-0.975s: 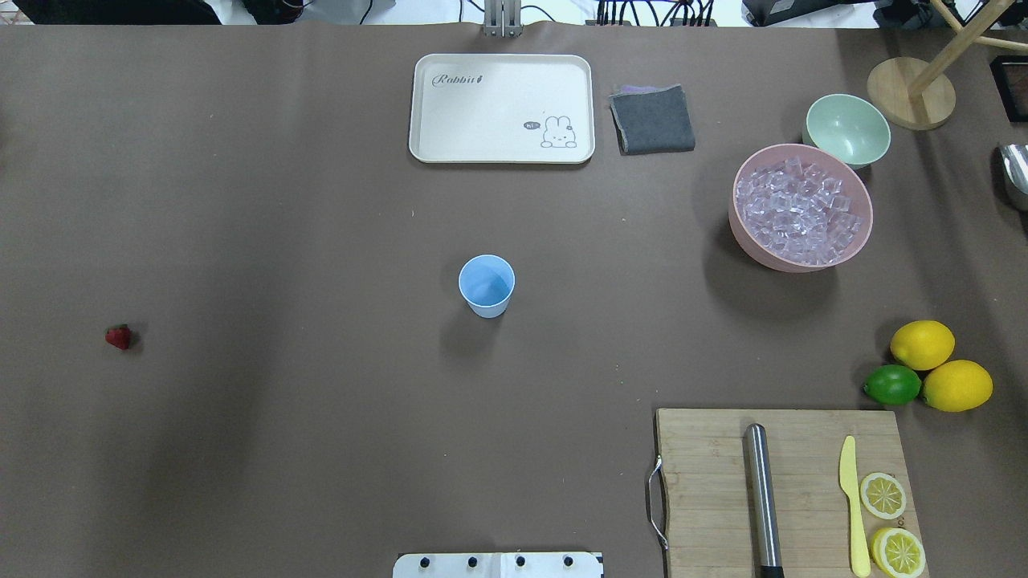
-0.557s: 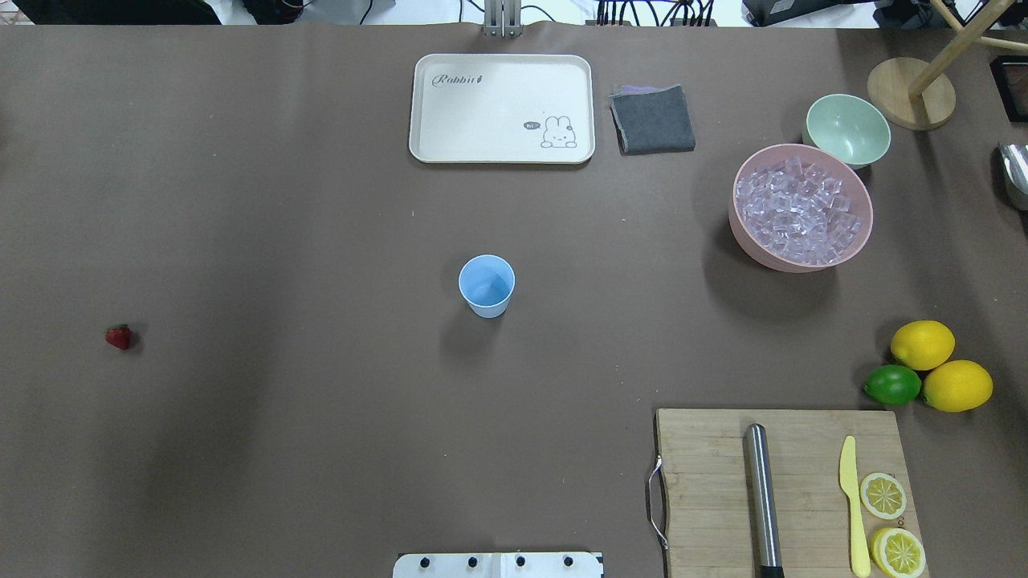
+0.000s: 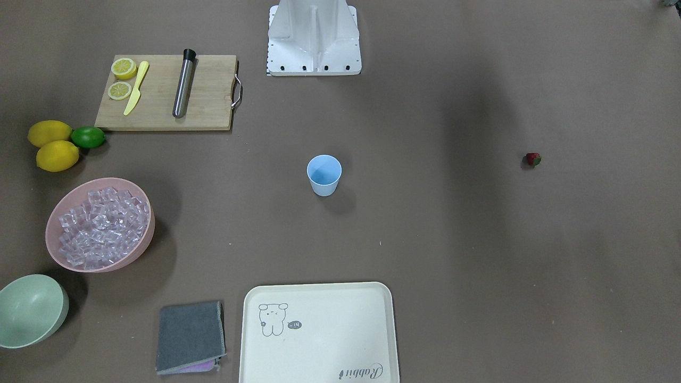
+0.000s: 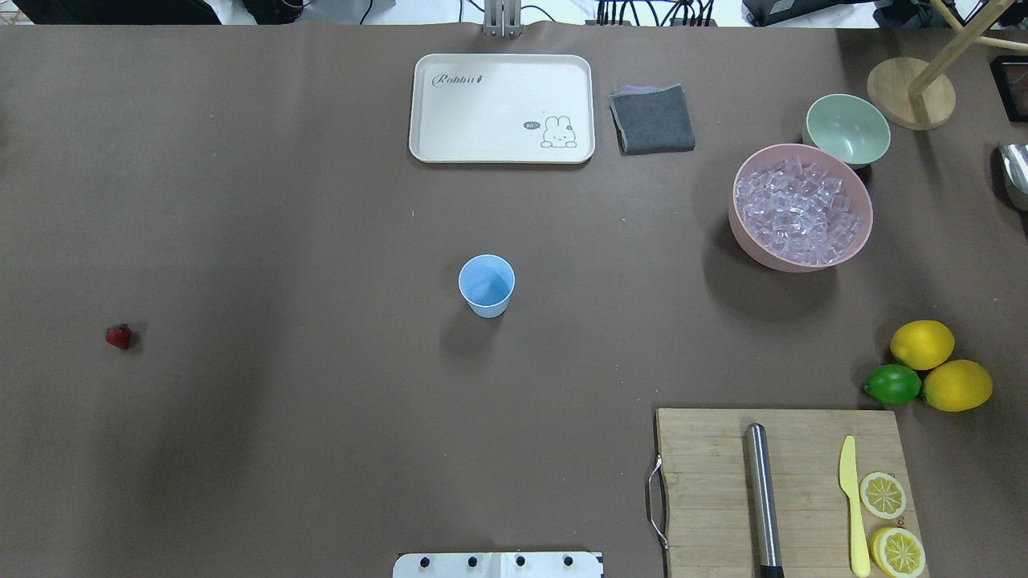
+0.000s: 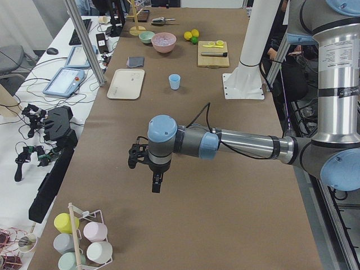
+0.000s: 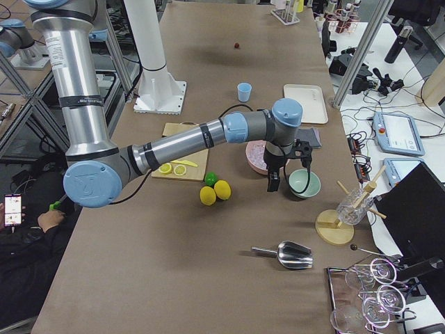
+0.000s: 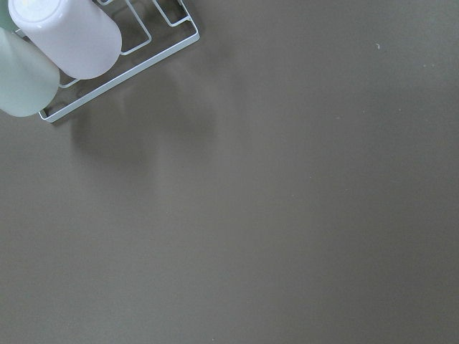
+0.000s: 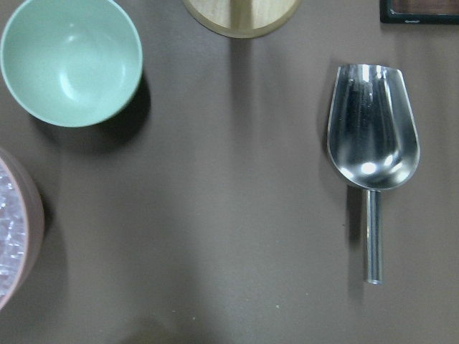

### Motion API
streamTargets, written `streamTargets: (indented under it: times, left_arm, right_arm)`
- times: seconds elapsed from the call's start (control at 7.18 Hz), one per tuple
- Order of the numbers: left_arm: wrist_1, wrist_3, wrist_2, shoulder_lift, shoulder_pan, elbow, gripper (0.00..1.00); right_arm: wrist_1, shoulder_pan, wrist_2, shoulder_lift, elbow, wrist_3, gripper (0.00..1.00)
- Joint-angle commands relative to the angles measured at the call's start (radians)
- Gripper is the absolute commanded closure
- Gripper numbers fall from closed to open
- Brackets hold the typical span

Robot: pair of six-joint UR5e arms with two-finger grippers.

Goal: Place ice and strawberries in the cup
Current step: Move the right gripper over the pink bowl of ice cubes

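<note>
Overhead exterior: cup (image 4: 487, 285) upright mid-table, held nothing | ice (image 4: 799, 212) heaped in pink bowl (image 4: 743, 229) | green bowl (image 4: 847, 128) bare | strawberry (image 4: 118, 336) on table, far left | both hands: grip cannot be told

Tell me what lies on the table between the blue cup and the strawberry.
Nothing: in the overhead view, only bare brown table runs between the cup and the strawberry.

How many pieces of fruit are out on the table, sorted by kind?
Whole lemons: 2
Lemon halves: 2
Lime: 1
Strawberry: 1
Total: 6
</note>
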Motion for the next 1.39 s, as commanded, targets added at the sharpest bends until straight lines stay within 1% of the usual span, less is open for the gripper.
streamTargets:
  times: [0.0,0.28,0.42,0.7,0.84,1.11,1.25]
  left_arm:
    - [0.0,0.0,0.0,-0.007,0.0,0.009,0.02]
    - [0.0,0.0,0.0,-0.012,0.0,0.009,0.02]
    - [0.0,0.0,0.0,-0.016,0.002,0.009,0.02]
    - [0.0,0.0,0.001,-0.023,0.003,0.013,0.02]
    - [0.0,0.0,0.001,-0.023,0.003,0.015,0.02]
    - [0.0,0.0,0.0,-0.023,0.003,0.021,0.02]
    - [-0.009,0.0,0.001,-0.023,0.005,0.024,0.02]
  right_arm:
    - [0.112,-0.07,0.001,0.009,0.014,0.062,0.02]
    - [0.231,-0.153,0.0,0.009,0.0,0.092,0.02]
    - [0.263,-0.197,0.0,0.014,0.0,0.099,0.02]
    - [0.341,-0.251,-0.01,0.029,-0.008,0.168,0.02]
    - [0.36,-0.265,-0.011,0.059,-0.037,0.176,0.02]
    - [0.395,-0.285,-0.023,0.083,-0.089,0.179,0.07]
    - [0.433,-0.309,-0.065,0.092,-0.124,0.179,0.07]
